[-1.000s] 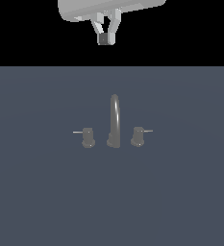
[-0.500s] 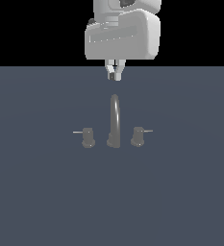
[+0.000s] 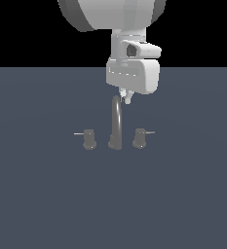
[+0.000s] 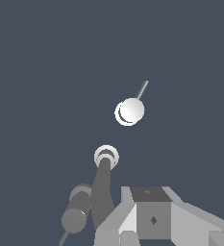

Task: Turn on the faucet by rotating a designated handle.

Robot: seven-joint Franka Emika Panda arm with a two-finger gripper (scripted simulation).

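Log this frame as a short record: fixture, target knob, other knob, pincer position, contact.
fixture: faucet, tall arched spout between two stubby knobs
target: handle, on the exterior view's right, thin rod pointing outward to the right
other knob: twin knob, on the exterior view's left, rod pointing left
pincer: just above the spout's arch, near its right side in the exterior view; open or shut cannot be told
contact: none with the handle

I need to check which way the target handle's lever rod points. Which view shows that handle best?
The exterior view: the handle shows side-on, unobstructed, its rod sticking toward that view's right. The wrist view sees it from above, as a pale round cap with the rod slanting away.
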